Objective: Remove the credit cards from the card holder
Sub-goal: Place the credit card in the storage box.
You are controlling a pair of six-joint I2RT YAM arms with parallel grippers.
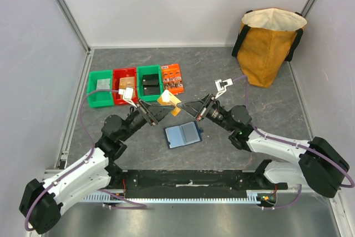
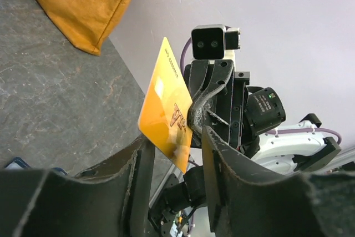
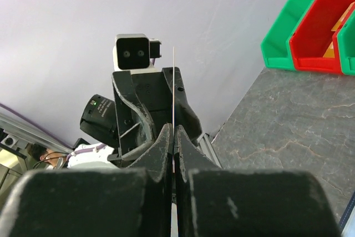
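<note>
A tan-gold credit card (image 1: 169, 102) hangs in the air above the table, pinched between the two arms. My right gripper (image 1: 181, 105) is shut on it; in the right wrist view the card (image 3: 173, 76) shows edge-on, rising from the closed right gripper (image 3: 175, 132). In the left wrist view the card (image 2: 166, 104) faces me, its lower corner between the spread fingers of my left gripper (image 2: 176, 144), which is open and not clamping it. The navy card holder (image 1: 183, 134) lies open and flat on the table below, with pale blue sleeves showing.
Two green bins (image 1: 100, 88) (image 1: 149, 81) and a red bin (image 1: 124, 84) stand in a row at the back left, with an orange printed packet (image 1: 172, 77) beside them. A yellow bag (image 1: 269, 45) stands at the back right.
</note>
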